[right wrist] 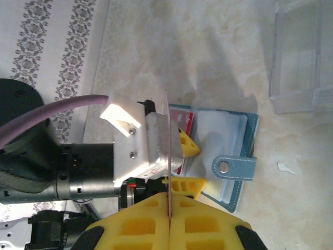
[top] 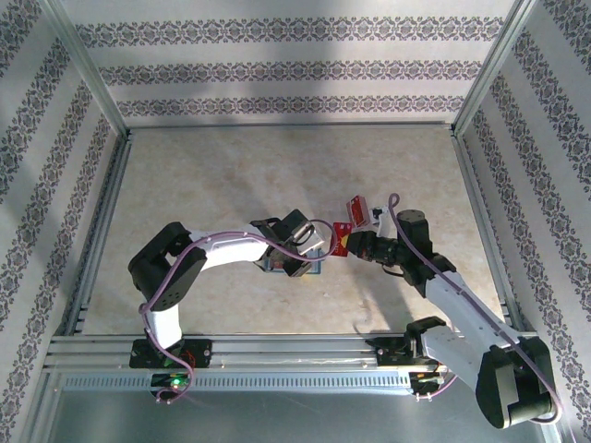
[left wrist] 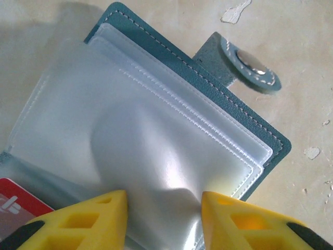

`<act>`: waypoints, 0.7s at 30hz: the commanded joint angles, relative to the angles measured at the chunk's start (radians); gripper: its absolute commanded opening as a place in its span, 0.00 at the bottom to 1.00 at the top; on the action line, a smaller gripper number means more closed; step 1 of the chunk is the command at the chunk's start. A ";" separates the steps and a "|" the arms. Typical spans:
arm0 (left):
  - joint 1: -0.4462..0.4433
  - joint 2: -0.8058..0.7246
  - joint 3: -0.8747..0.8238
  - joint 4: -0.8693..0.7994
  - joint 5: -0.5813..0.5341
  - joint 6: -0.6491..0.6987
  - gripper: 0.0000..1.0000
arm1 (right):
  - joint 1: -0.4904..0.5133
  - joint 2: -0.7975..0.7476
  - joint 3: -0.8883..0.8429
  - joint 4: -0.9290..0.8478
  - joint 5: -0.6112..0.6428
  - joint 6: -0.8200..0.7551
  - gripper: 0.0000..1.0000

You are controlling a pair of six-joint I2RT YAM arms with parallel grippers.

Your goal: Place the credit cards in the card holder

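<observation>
Left tool [left wrist: 164, 200] sits part-spread on the open holder [left wrist: 218, 94], yellow tips pressing down on its clear pocket [left wrist: 156, 135]. A red card [left wrist: 13, 203] is already tucked in the other half. Just beside it, the right tool [right wrist: 169, 208] is clamped tight on a second card [right wrist: 167, 135], held edge-on above the counter [right wrist: 218, 47]. A clear box [right wrist: 296, 62] sits further back.

The pale marbled table [top: 231, 175] carried the open card holder [right wrist: 229, 130] just toward 6 o'clock of centre, with a clear plastic box [right wrist: 296, 57] at its 2 o'clock.
</observation>
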 commanded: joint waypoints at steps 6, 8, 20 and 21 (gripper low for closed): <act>0.004 -0.019 -0.068 0.050 0.043 0.004 0.25 | 0.026 0.088 0.023 0.053 0.024 0.015 0.00; 0.008 -0.032 -0.068 0.045 0.061 0.001 0.25 | 0.040 0.099 0.025 0.062 0.036 0.022 0.00; 0.062 -0.085 -0.115 0.109 0.147 -0.035 0.24 | 0.105 0.314 0.104 0.147 0.108 0.040 0.00; 0.063 -0.086 -0.113 0.108 0.148 -0.035 0.24 | 0.116 0.338 0.114 0.161 0.113 0.042 0.00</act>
